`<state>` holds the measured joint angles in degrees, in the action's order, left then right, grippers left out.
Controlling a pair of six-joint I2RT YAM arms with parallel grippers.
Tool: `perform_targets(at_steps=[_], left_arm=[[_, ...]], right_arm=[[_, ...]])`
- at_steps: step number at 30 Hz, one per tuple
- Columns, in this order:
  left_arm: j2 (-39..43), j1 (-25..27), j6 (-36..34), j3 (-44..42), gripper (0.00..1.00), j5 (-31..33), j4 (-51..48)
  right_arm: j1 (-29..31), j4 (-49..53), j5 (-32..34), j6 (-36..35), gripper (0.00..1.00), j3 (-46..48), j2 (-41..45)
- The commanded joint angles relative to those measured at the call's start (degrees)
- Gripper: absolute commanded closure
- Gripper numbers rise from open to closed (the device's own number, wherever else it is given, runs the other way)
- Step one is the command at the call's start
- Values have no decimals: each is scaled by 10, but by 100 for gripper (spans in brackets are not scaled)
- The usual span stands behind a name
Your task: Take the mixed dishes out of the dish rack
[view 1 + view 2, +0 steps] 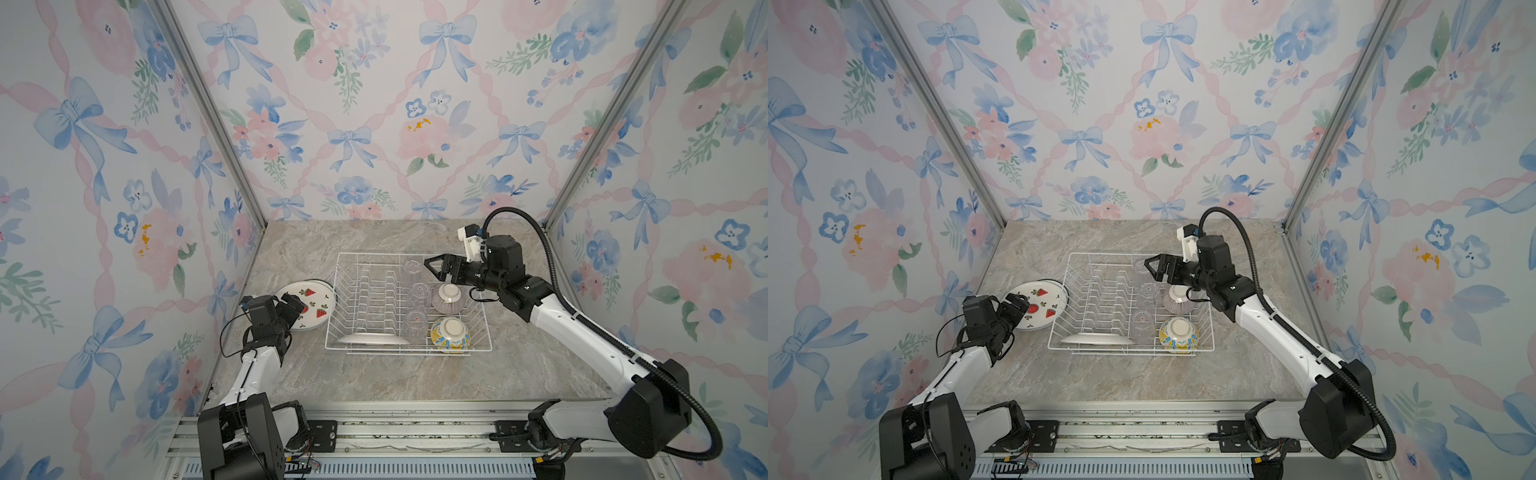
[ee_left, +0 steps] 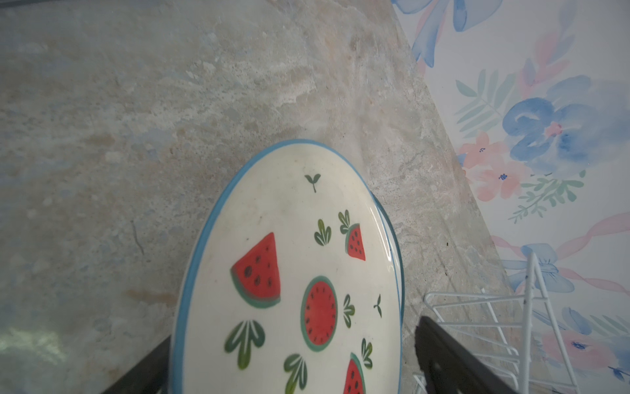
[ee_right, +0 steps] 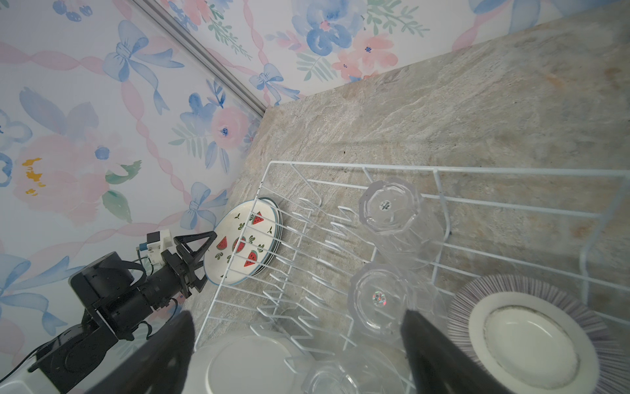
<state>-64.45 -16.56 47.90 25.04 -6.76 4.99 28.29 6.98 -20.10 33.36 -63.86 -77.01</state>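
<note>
The white wire dish rack (image 1: 409,353) stands mid-table in both top views. Upside down inside it are three clear glasses (image 1: 419,291), a purple-striped bowl (image 1: 446,299) and a yellow-blue bowl (image 1: 450,334). A white plate (image 1: 374,338) leans at the rack's front. The watermelon plate (image 1: 316,305) lies outside, left of the rack, on top of another plate (image 3: 278,225). My left gripper (image 1: 296,304) is open, its fingers either side of the watermelon plate's (image 2: 289,256) near edge. My right gripper (image 1: 432,266) hangs open above the glasses (image 3: 378,300) at the back of the rack.
The left wall runs close to the left of the stacked plates. Bare marble table (image 1: 374,382) lies in front of the rack and behind it (image 1: 353,237). Rows of upright prongs (image 1: 374,291) fill the rack's left half.
</note>
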Motion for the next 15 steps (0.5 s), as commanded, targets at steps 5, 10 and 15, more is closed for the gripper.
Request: perform_targets(at_steps=[5,10,15], left_arm=[[-40,-2,-28,36,2,-33,-7],[-84,-1,-37,55,2,-58,-7],[-104,1,-58,70,2,-60,-9]], right_arm=[[11,-1,7,-7,3,-10,-6],[12,3,10,-11,3,-13,-7],[13,6,12,-14,3,-15,-7]])
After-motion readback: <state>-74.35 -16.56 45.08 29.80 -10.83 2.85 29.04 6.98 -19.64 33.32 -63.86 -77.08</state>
